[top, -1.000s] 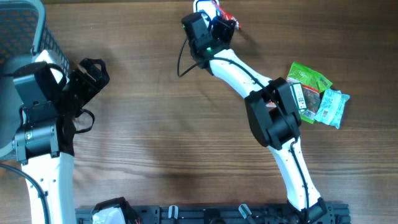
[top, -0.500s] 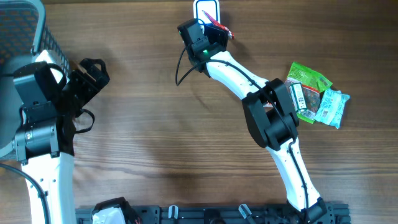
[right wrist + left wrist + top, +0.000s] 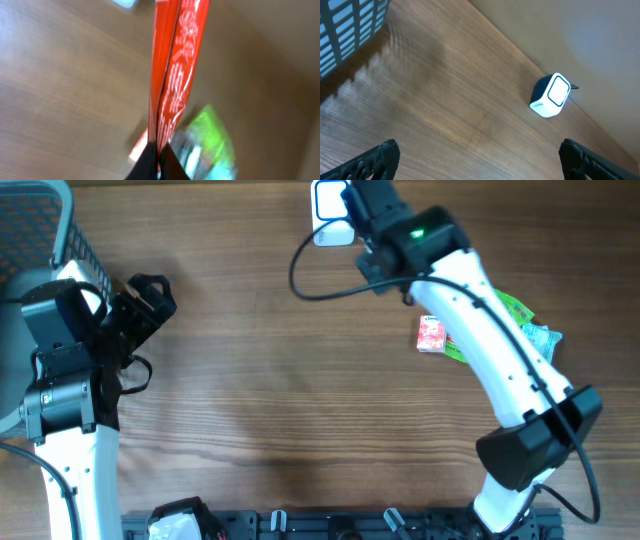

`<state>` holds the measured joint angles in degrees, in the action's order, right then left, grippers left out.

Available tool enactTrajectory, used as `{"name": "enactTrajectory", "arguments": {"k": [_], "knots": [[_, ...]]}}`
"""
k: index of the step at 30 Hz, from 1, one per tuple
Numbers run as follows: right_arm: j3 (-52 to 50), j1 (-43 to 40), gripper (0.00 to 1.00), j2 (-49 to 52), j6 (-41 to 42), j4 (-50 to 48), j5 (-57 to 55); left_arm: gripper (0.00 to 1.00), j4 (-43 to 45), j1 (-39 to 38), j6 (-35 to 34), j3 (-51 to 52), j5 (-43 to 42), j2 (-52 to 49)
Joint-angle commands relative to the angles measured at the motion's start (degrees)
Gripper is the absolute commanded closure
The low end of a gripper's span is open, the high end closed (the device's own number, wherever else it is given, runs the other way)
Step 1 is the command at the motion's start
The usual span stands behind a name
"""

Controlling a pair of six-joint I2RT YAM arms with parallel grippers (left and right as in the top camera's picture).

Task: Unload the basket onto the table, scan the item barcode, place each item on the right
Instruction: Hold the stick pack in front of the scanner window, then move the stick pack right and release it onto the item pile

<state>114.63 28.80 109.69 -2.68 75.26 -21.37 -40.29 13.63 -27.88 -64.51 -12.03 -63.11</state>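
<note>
Packets: you have five. One red packet (image 3: 172, 65) is in the right pincer (image 3: 156, 152). Four lie on the table (image 3: 250, 380): a pink-red packet (image 3: 430, 335), a green packet (image 3: 515, 308), a blue-white packet (image 3: 540, 338) and a dark-and-white packet.
Loose packets: all four are bunched toward the table's right edge. The green and blue-white ones touch. The pink-red one lies on the left side of the bunch, and the right arm hides how close it comes to the green one.
Scanner: one white scanner (image 3: 328, 208), at the far edge near the middle.
Basket: one grey mesh basket (image 3: 40, 220), at the far left corner.
Arms: two.
Right arm: the right arm (image 3: 480, 330) rises from the near edge right of the middle and bends at an elbow toward the right edge. From there it reaches diagonally over the loose packets to the far edge. Its wrist ends just right of the scanner.
Right pincer: it is closed on one end of the red packet. In the wrist view you see the packet's printed face, sticking straight out from the fingertips.
Red packet, place: it is held in the air, well above the table. From overhead the wrist hides it, so you cannot tell whether it sits over the scanner's window.
Left arm: the left arm (image 3: 60, 380) is folded at the left edge, with its wrist angled toward the far edge.
Left pincer: the left pincer (image 3: 145, 295) is spread wide and holds nothing. Its fingers (image 3: 375, 160) sit in the lower corners of its wrist view, with bare wood between them.
</note>
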Motion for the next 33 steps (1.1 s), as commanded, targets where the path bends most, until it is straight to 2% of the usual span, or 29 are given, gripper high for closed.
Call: {"name": "enactTrajectory", "arguments": {"k": [1, 9, 13, 14, 15, 18, 19, 21, 23, 27, 31, 33], "knots": [[-1.38, -5.03, 0.96, 2.91, 16.37, 6.05, 7.76, 0.0, 0.11, 0.37, 0.68, -0.07, -0.09, 0.11], [-15.21, -15.39, 0.96, 2.93, 15.85, 3.26, 7.89, 0.0, 0.09, 0.37, 0.68, -0.07, -0.09, 0.11], [-22.21, -16.55, 0.95, 2.93, 9.51, -1.81, 7.89, 0.0, 0.09, 0.37, 0.68, -0.07, -0.09, 0.11], [-23.41, -16.55, 0.92, 2.93, 8.46, -2.82, 7.89, 0.0, 0.11, 0.37, 0.68, -0.07, -0.09, 0.11], [-24.55, -16.55, 0.9, 2.93, 8.35, -3.85, 7.41, 0.0, 0.09, 0.37, 0.68, -0.04, -0.09, 0.11], [-27.04, -16.55, 0.93, 2.97, 8.9, -6.71, 4.44, 0.0, 0.11, 0.37, 0.68, -0.07, -0.09, 0.11], [-27.15, -16.55, 0.87, 2.97, 8.9, -7.1, 4.46, 0.0, 0.11, 0.37, 0.68, -0.07, -0.09, 0.11], [-27.17, -16.55, 0.34, 2.97, 8.9, -7.34, 4.44, 0.0, 0.11, 0.37, 0.68, -0.07, -0.09, 0.11], [-27.17, -16.55, 0.15, 2.97, 8.85, -7.32, 4.46, 0.0, 0.11, 0.37, 0.68, -0.07, -0.09, 0.11], [-27.17, -16.55, 0.01, 2.97, 8.87, -7.78, 7.8, 0.0, 0.11, 0.37, 0.68, -0.07, -0.09, 0.11], [-27.17, -16.55, 0.0, 2.97, 8.83, -11.41, 10.08, 0.0, 0.09, 0.37, 0.68, -0.07, -0.09, 0.11], [-27.17, -16.55, 0.0, 2.97, 8.81, -18.01, 10.08, 0.0, 0.11, 0.37, 0.68, -0.07, -0.09, 0.11]]}}
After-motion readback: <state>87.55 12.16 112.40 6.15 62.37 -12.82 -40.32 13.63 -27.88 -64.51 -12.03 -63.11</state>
